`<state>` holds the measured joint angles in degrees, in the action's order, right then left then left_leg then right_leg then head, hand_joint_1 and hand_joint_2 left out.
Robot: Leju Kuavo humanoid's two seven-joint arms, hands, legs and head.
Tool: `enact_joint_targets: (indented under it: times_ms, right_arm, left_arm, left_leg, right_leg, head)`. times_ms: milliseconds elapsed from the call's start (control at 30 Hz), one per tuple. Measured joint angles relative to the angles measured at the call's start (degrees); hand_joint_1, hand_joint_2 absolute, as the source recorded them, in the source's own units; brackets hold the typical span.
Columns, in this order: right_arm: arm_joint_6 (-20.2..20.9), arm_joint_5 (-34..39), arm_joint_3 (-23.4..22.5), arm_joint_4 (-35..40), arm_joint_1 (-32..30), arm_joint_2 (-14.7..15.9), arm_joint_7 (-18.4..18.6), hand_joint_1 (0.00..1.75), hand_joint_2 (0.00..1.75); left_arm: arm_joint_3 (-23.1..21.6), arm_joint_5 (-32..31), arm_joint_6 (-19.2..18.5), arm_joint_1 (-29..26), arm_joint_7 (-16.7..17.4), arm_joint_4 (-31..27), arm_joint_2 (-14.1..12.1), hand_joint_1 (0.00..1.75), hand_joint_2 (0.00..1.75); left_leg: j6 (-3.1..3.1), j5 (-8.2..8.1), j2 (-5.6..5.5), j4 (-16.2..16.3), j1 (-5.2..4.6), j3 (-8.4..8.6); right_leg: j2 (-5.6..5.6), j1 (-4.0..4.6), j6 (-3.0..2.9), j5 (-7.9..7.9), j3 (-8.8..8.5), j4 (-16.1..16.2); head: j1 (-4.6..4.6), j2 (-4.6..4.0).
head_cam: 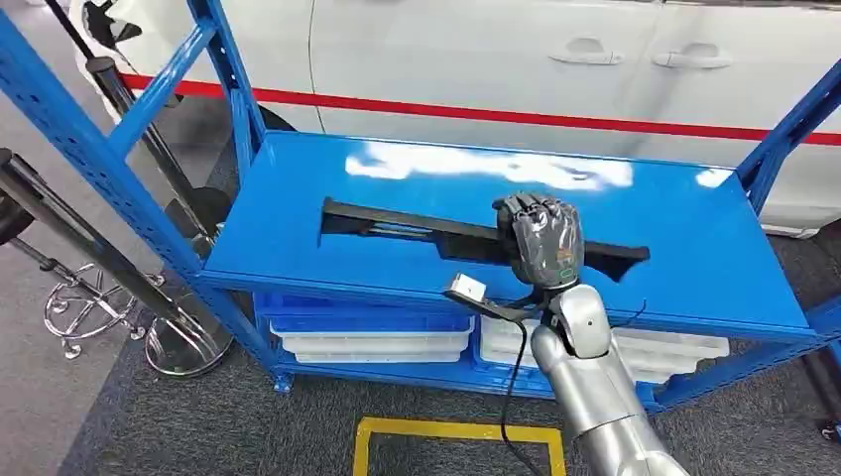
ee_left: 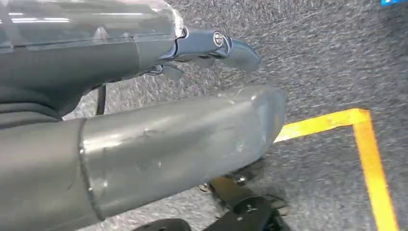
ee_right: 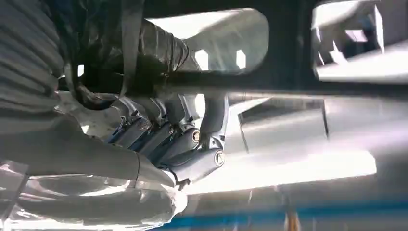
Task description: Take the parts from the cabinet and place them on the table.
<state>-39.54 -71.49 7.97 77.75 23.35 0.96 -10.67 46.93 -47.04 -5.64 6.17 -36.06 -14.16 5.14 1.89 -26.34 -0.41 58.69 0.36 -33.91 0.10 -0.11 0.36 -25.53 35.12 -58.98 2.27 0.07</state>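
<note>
A long black plastic part (head_cam: 397, 223) is held lengthwise above the top shelf of the blue cabinet (head_cam: 674, 228). My right hand (head_cam: 540, 238) sits on the part right of its middle, back of the hand up, fingers curled over its far edge and gripping it. In the right wrist view the curled fingers (ee_right: 192, 144) lie against the dark bar of the part (ee_right: 288, 89). My left hand (ee_left: 168, 134) hangs over the grey carpet with fingers apart and nothing in it.
White and blue trays (head_cam: 372, 342) are stacked on the lower shelf. A white car with a red stripe (head_cam: 496, 59) stands right behind the cabinet. Black poles on a chrome base (head_cam: 89, 307) stand at the left. Yellow floor tape (head_cam: 456, 431) marks the carpet in front.
</note>
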Motion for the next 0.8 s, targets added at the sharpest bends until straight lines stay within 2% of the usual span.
enact_joint_targets:
  times_ms: [67,100,133,167,233,267,300,333,400,433,467,500,567,600,633,667,733,767,800]
  right_arm:
    - [0.02,0.18,0.95,3.69,-0.64,-0.29,0.48,1.75,1.75]
    - [0.02,0.24,1.34,5.23,-0.88,-0.57,0.67,1.75,1.75]
    - [0.02,0.26,1.69,6.48,-1.02,-0.75,0.74,1.75,1.75]
    - [0.04,0.33,1.8,7.32,-1.01,-0.83,0.76,1.75,1.75]
    - [0.07,0.44,2.06,8.62,-1.39,-1.01,0.79,1.75,1.75]
    - [0.07,0.44,2.17,8.98,-1.62,-1.01,0.79,1.75,1.75]
    - [0.07,0.44,2.32,9.28,-1.88,-1.01,0.74,1.75,1.75]
    - [0.07,0.46,2.41,9.57,-2.09,-1.03,0.74,1.75,1.75]
    - [0.07,2.72,2.61,10.29,-2.22,-1.2,-1.32,1.75,1.75]
    - [0.07,4.45,2.78,11.0,-2.35,-1.27,-2.71,1.75,1.75]
    - [0.07,5.71,2.96,11.6,-2.37,-1.25,-3.0,1.75,1.75]
    - [0.07,7.25,3.54,12.46,-2.45,-1.2,-2.8,1.75,1.75]
    - [0.33,9.16,4.77,14.18,-2.42,-0.61,-1.48,1.75,1.75]
    - [0.72,10.1,5.12,15.14,-2.3,-0.02,-0.83,1.75,1.75]
    - [1.51,11.04,5.29,16.17,-2.09,0.86,-0.35,1.75,1.75]
    - [2.46,11.93,5.58,17.14,-1.34,1.65,-0.07,1.75,1.75]
    - [4.4,12.99,5.97,18.13,-0.09,3.28,0.31,1.75,1.75]
    - [5.32,13.42,6.1,18.44,0.13,3.89,0.42,1.75,1.75]
    - [6.06,13.62,6.32,18.66,0.36,4.31,0.42,1.75,1.75]
  left_arm:
    - [0.0,0.37,0.18,-0.37,-0.24,0.0,0.0,0.0,0.0]
    - [0.0,0.4,0.24,-0.5,-0.29,-0.07,-0.04,0.0,0.0]
    - [0.0,0.42,0.31,-0.63,-0.35,-0.09,-0.15,0.0,0.0]
    - [-0.02,0.4,0.31,-0.63,-0.37,-0.09,-0.11,0.0,0.0]
    - [-0.02,0.42,0.33,-0.75,-0.37,-0.09,-0.13,0.0,0.0]
    - [-0.02,0.42,0.33,-0.89,-0.37,-0.09,-0.15,0.0,0.0]
    - [-0.02,0.42,0.33,-0.97,-0.37,-0.09,-0.18,0.0,0.0]
    - [-0.02,0.42,0.33,-0.96,-0.37,-0.09,-0.17,0.0,0.0]
    - [0.02,1.16,0.37,-0.92,-0.59,-0.09,-0.26,0.0,0.0]
    - [0.2,1.71,0.52,-0.91,-0.85,-0.09,-0.26,0.0,0.0]
    - [0.37,2.1,0.73,-0.87,-1.05,-0.11,-0.24,0.0,0.0]
    - [0.61,2.51,1.07,-0.93,-1.51,-0.13,-0.24,0.0,0.0]
    - [0.66,2.82,1.38,-1.12,-2.56,-0.18,-0.24,0.0,0.0]
    - [0.66,2.8,1.4,-1.08,-3.06,-0.18,-0.2,0.0,0.0]
    - [0.66,2.76,1.4,-1.05,-3.35,-0.18,-0.09,0.0,0.0]
    - [0.66,2.58,1.42,-1.06,-3.5,-0.2,-0.11,0.0,1.75]
    - [0.66,2.52,0.39,-1.12,-3.52,-0.18,-0.15,0.0,1.75]
    - [0.66,2.52,-0.26,-1.14,-3.52,-0.18,-0.15,0.0,1.75]
    - [0.66,2.47,-0.72,-1.19,-3.52,-0.18,-0.17,0.0,1.75]
  left_leg:
    - [-0.59,0.05,-0.04,-0.3,0.18,0.23]
    - [-0.99,-0.28,-0.07,-0.22,-0.08,0.21]
    - [-1.19,-1.36,0.05,1.05,0.14,-0.15]
    - [-1.3,-3.39,0.08,4.07,0.22,-1.39]
    - [-1.71,-7.77,0.08,13.62,0.38,-5.73]
    - [-1.89,-8.63,0.08,16.98,0.39,-7.37]
    - [-1.99,-7.99,0.08,17.54,0.44,-7.78]
    - [-2.06,-6.23,0.09,15.59,0.5,-6.97]
    - [-2.03,-0.84,0.16,5.45,0.72,-2.07]
    - [-1.97,-0.53,0.2,1.62,0.83,-0.43]
    - [-1.72,-0.91,0.08,1.08,0.52,0.0]
    - [-1.25,-0.82,0.03,1.51,0.51,-0.36]
    - [-0.71,-0.64,-0.01,1.45,0.3,-0.53]
    - [-0.11,-0.24,0.0,0.86,0.59,-0.37]
    - [0.19,-0.06,0.0,0.69,0.71,-0.29]
    - [0.48,0.03,0.05,0.62,0.72,-0.33]
    - [0.66,0.06,0.14,0.63,0.69,-0.45]
    - [0.67,0.05,0.13,0.63,0.68,-0.46]
    - [0.67,0.05,0.1,0.64,0.69,-0.46]
  right_leg:
    - [-0.05,0.22,-0.38,-0.11,-0.05,0.13]
    - [-0.12,-0.5,-0.83,0.25,-0.58,0.94]
    - [-0.28,-0.45,-1.06,0.38,-0.9,1.35]
    - [-0.38,-0.47,-1.43,0.39,-0.97,1.36]
    - [-0.37,-0.33,-1.66,0.27,-0.98,1.26]
    - [-0.36,-0.29,-1.69,0.24,-0.98,1.18]
    - [-0.34,-0.3,-1.71,0.2,-0.98,1.09]
    - [-0.33,-0.32,-1.62,0.1,-0.98,0.89]
    - [-0.25,-0.42,-1.23,-0.42,-0.97,0.11]
    - [-0.26,-0.37,-0.92,-0.77,-0.81,-0.39]
    - [-0.16,0.12,-0.61,-0.95,-0.34,-1.1]
    - [-0.11,0.06,-0.41,-0.8,-0.14,-0.95]
    - [-0.12,-0.03,0.01,-0.55,-0.15,-0.76]
    - [-0.07,-0.08,0.42,-0.81,-0.13,-0.95]
    - [-0.08,-0.33,0.72,-1.62,0.1,-1.79]
    - [-0.09,-0.28,1.05,-3.54,1.3,-4.32]
    - [-0.1,-0.47,1.53,-7.94,5.34,-13.18]
    - [-0.1,-0.53,1.66,-8.96,7.01,-16.74]
    - [-0.1,-0.62,1.66,-8.64,7.52,-17.81]
  head:
    - [0.0,0.02]
    - [0.0,0.02]
    - [-0.02,0.02]
    - [0.02,0.02]
    - [0.0,0.0]
    - [0.0,0.02]
    - [0.0,0.0]
    - [0.0,0.02]
    - [0.0,0.02]
    - [0.0,0.02]
    - [0.0,0.0]
    - [-0.04,0.0]
    - [0.0,0.0]
    - [0.0,0.02]
    - [-0.02,0.02]
    - [-0.04,0.0]
    - [-0.02,0.0]
    - [-0.04,0.0]
    - [-0.02,0.02]
